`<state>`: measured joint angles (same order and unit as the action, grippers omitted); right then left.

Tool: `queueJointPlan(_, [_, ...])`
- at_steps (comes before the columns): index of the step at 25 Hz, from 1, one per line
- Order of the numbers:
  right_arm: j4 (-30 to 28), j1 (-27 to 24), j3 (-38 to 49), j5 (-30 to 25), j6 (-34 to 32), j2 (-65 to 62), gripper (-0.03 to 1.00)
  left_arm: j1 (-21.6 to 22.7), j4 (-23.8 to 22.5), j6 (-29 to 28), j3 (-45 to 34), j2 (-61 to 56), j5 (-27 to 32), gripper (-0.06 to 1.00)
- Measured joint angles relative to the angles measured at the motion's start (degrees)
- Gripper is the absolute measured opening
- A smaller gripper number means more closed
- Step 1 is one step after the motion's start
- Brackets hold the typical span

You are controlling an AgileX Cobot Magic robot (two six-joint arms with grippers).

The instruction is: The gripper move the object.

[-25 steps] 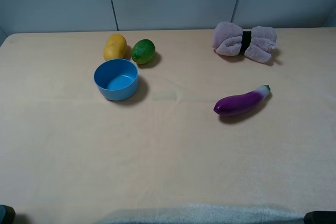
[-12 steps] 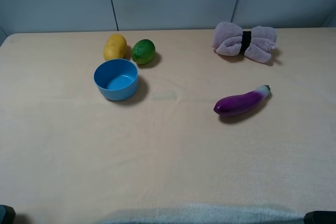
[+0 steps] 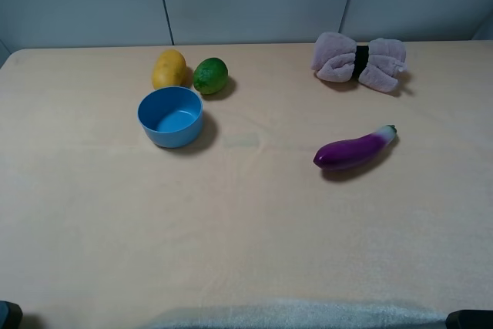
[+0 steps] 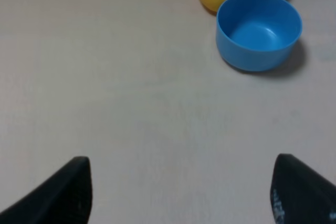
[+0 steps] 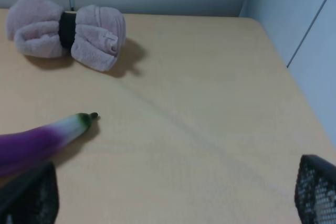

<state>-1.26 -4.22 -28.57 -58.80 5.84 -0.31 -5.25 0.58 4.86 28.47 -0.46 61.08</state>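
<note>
On the left of the table the light-blue bowl sits upright, just in front of a yellow lemon and a green lime. The left gripper hangs back from it, fingers spread wide and empty. Further right lie a purple eggplant and a pink rolled towel, with the right gripper also wide apart, holding nothing.

Lighting: even, soft, moderately bright, from overhead; no glare on the table. Shadows: short, diffuse, cast to the right of the blue bowl, eggplant and towel roll in the exterior high view. Sharpness: all views slightly soft; dark fingertips blurred at both wrist views' edges.
</note>
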Motion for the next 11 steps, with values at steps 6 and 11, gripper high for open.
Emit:
queueJointPlan(6, [0.0, 0.0, 0.0, 0.0, 0.0, 0.0, 0.68, 0.0, 0.0, 0.0, 0.0, 0.0, 0.0, 0.77])
queueJointPlan(11, [0.0, 0.0, 0.0, 0.0, 0.0, 0.0, 0.68, 0.0, 0.0, 0.0, 0.0, 0.0, 0.0, 0.77])
